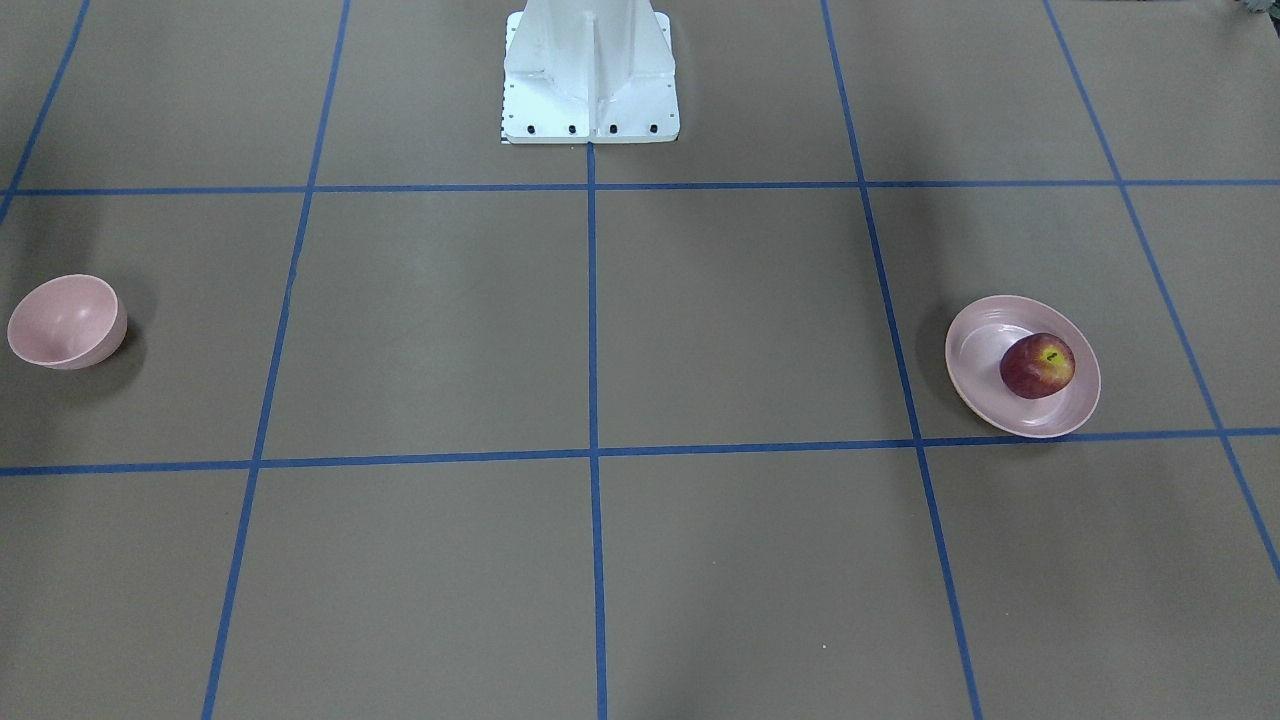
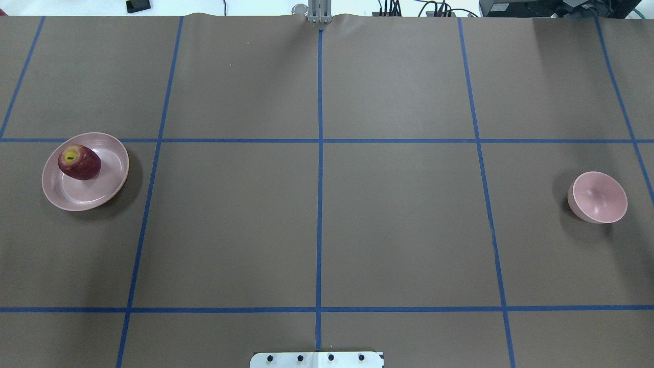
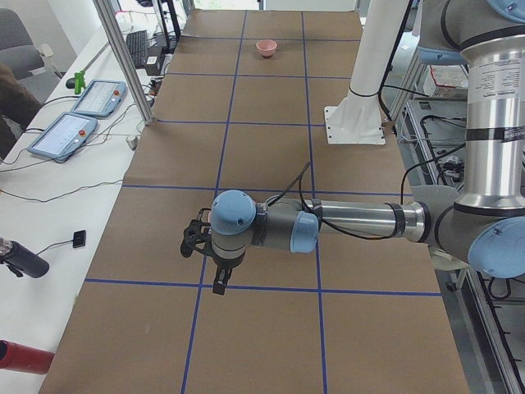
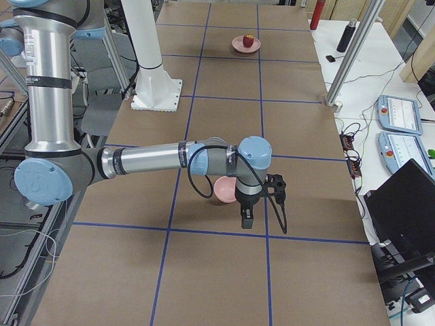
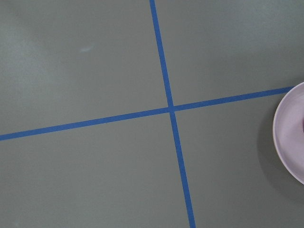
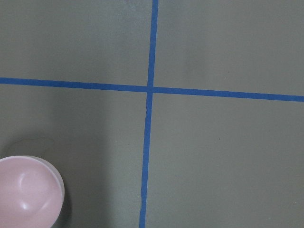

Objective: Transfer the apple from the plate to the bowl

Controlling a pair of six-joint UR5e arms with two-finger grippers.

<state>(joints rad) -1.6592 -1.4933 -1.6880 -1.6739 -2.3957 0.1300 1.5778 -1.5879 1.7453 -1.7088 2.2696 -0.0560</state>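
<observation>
The dark-red apple (image 2: pixel 79 162) lies on the wide pale-pink plate (image 2: pixel 97 191) at the table's left in the overhead view. It also shows in the front view (image 1: pixel 1038 365) on the plate (image 1: pixel 975 350). The small deep pink bowl (image 2: pixel 600 197) stands empty at the far right. The left gripper (image 3: pixel 217 279) hangs above the table in the exterior left view, which does not show the plate. The right gripper (image 4: pixel 246 216) hangs beside the bowl (image 4: pixel 223 191). Both are open. The plate's rim (image 5: pixel 287 137) and the bowl (image 6: pixel 26 192) show in the wrist views.
The brown table is marked with blue tape lines (image 2: pixel 319 153). The robot's white base (image 1: pixel 590 75) stands at the robot's edge of the table. Control pendants (image 3: pixel 66 135) and cables lie on the white bench beside the table. An aluminium post (image 4: pixel 343 64) stands at its edge.
</observation>
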